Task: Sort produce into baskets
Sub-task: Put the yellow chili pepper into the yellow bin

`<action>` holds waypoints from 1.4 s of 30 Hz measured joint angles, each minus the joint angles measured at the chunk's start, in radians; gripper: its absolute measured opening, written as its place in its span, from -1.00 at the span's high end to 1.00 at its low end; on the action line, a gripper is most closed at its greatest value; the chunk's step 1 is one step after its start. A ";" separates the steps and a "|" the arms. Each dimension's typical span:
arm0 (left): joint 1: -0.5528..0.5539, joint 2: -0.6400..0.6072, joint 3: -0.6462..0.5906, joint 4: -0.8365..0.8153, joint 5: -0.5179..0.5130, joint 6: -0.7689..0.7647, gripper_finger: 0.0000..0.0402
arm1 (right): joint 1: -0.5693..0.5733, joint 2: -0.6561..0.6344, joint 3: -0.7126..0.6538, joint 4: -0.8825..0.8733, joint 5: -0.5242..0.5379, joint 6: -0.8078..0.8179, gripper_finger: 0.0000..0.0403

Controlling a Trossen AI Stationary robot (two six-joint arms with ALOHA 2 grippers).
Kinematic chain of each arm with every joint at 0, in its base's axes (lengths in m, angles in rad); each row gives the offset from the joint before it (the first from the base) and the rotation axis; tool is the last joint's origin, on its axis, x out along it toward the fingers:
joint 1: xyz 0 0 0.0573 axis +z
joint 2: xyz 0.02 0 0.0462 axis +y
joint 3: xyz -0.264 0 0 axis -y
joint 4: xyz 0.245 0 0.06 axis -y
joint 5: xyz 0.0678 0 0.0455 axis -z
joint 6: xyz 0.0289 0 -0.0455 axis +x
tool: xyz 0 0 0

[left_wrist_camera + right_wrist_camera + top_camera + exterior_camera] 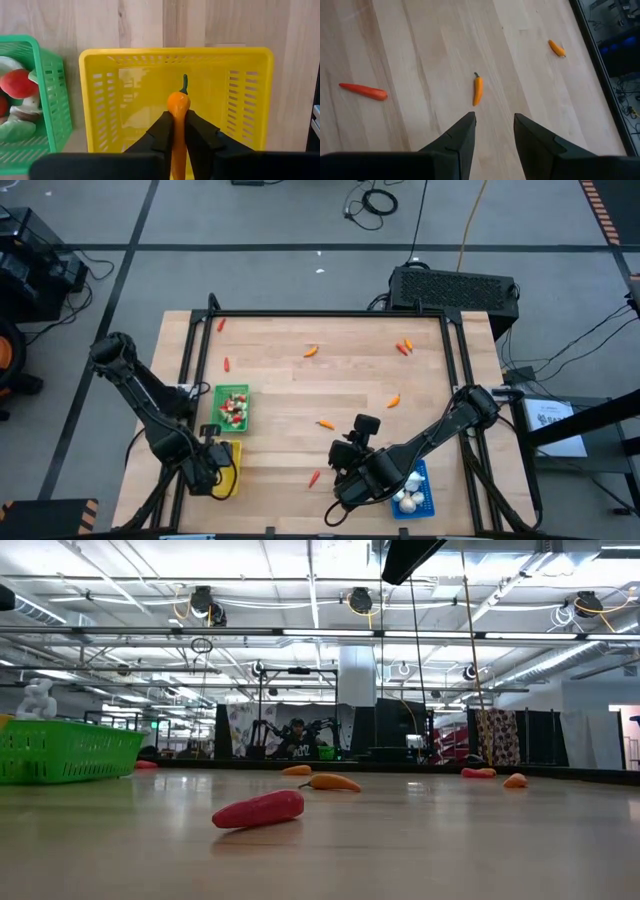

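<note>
Your left end effector (pixel 178 131) hangs over the yellow basket (pixel 250 65), its 2 dark fingers clamped on a glossy orange pepper (pixel 178 105) with a thin green stem. That basket is a shallow rectangular plastic tray with slotted walls. Use it as your landmark.

Just beside the yellow basket, farther from the tabletop's near edge, sits the green basket (pixel 219 393), the same slotted plastic, holding rounded red and pale pieces. The blue basket (pixel 426 502) lies well apart across the pale wood-plank tabletop (pixel 280 390), with white bulb shapes in it.

Your right end effector (pixel 493 125) hovers between the yellow basket and the blue one, fingers apart and holding nothing. Ahead of it lie a slim orange pepper (pixel 478 90) with a dark stem, a long smooth red piece (pixel 364 90) and a stubby orange piece (pixel 557 48).

More small red and orange pieces are scattered across the tabletop beyond the yellow basket.
</note>
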 joint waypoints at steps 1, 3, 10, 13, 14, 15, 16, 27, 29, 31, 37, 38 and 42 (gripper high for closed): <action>0.000 0.000 0.000 0.000 0.000 0.000 0.72 | 0.000 0.000 0.000 0.000 0.000 0.000 0.38; 0.000 0.000 0.000 0.000 0.000 -0.001 0.63 | 0.000 0.000 0.000 0.000 0.000 0.000 0.38; 0.000 0.000 0.000 -0.017 0.000 -0.001 0.29 | 0.000 0.000 0.000 0.000 0.000 0.000 0.38; 0.000 0.000 0.000 -0.017 0.000 -0.001 0.23 | 0.000 0.000 0.000 0.000 0.000 0.000 0.38; 0.000 0.000 0.000 -0.017 0.000 0.000 0.23 | 0.000 0.000 0.000 0.000 0.000 0.000 0.38; 0.000 0.000 0.000 -0.016 0.000 0.006 0.23 | 0.000 0.000 0.000 0.000 0.000 0.000 0.38; 0.002 0.000 0.000 -0.013 -0.002 0.024 0.23 | 0.000 0.000 0.000 0.000 0.000 0.000 0.38; 0.096 0.000 0.000 0.249 -0.168 0.394 0.22 | -0.002 0.000 0.000 0.000 0.001 -0.008 0.38; 0.131 0.000 0.000 0.330 -0.193 0.479 0.22 | -0.002 0.000 0.000 0.000 0.001 -0.010 0.38; 0.172 0.005 0.001 0.415 -0.209 0.557 0.22 | -0.002 0.000 0.000 0.000 0.001 -0.018 0.38; 0.305 0.079 0.002 0.589 -0.200 0.773 0.22 | -0.002 0.000 0.000 -0.004 0.001 -0.038 0.38; 0.326 0.096 0.002 0.607 -0.200 0.795 0.22 | -0.002 0.000 0.000 -0.004 0.001 -0.038 0.38; 0.418 0.173 0.002 0.725 -0.220 0.831 0.22 | -0.002 0.000 0.000 -0.009 0.001 -0.038 0.38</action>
